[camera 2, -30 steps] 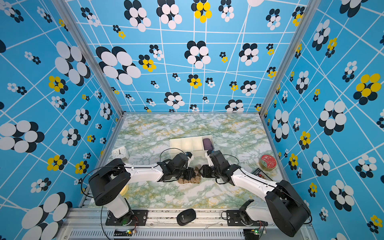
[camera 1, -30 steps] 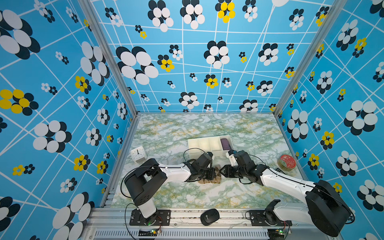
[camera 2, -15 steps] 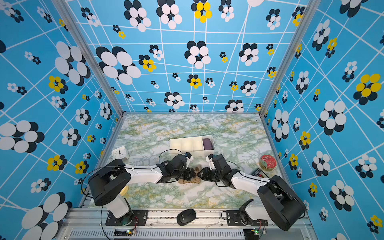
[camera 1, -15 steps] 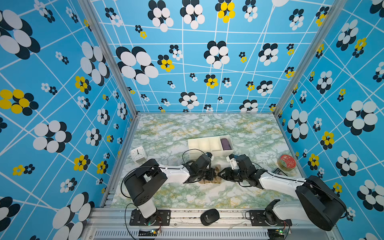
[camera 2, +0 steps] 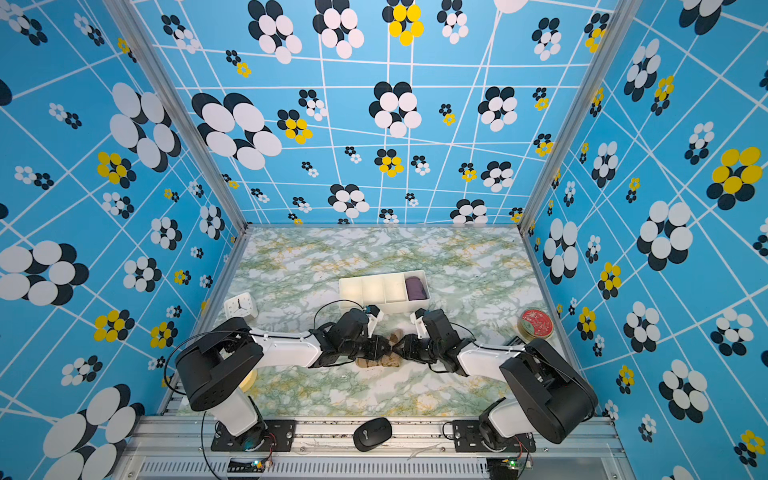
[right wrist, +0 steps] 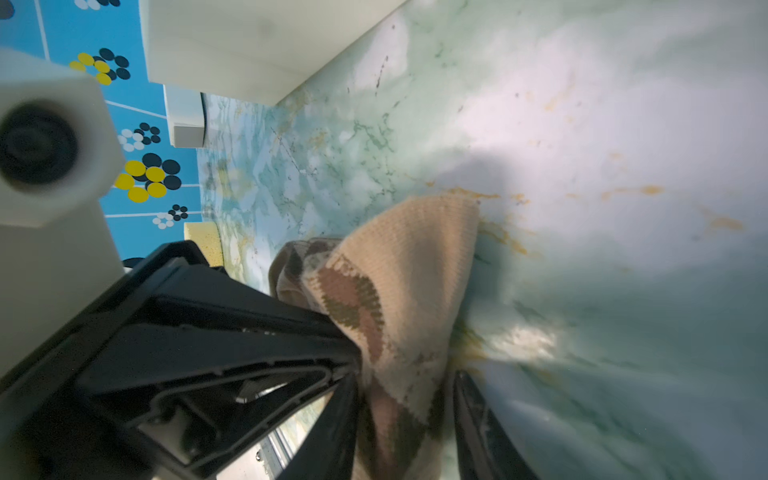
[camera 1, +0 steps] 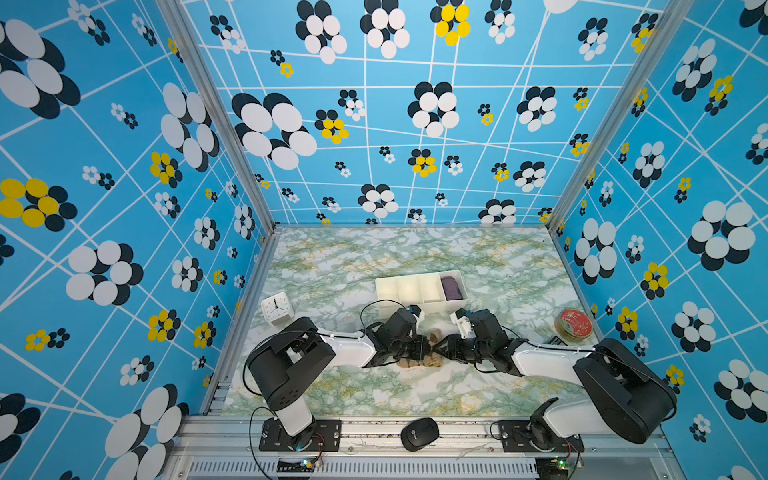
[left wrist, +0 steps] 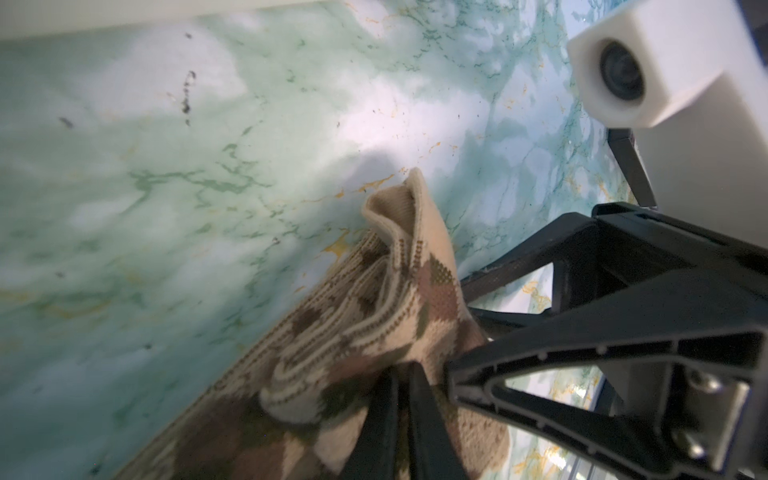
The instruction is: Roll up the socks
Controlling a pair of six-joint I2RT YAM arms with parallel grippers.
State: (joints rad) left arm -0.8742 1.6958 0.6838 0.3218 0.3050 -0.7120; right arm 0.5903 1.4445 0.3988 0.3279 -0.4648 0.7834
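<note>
Left jaws pinch the socks [camera 1: 422, 362], right jaws open around them; tray [camera 1: 432, 308] close behind, table [camera 1: 415, 395] open frontward.

Left arm [camera 1: 347, 351] and right arm [camera 1: 544, 360] are reaching low, converging on the socks [camera 1: 420, 362]. Left gripper [left wrist: 402, 399] is pinching a fold, jaws nearly together. Right gripper [right wrist: 405, 399] is closing around fabric, jaws partly apart.

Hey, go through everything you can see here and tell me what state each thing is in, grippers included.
socks: bunched on the table, not yet rolled, gripped by the left gripper only
left gripper: shut on the socks
right gripper: closing around the socks
white tray: three compartments empty, one end compartment filled
purple bundle: sitting in that end compartment
red tin: lid on
</note>
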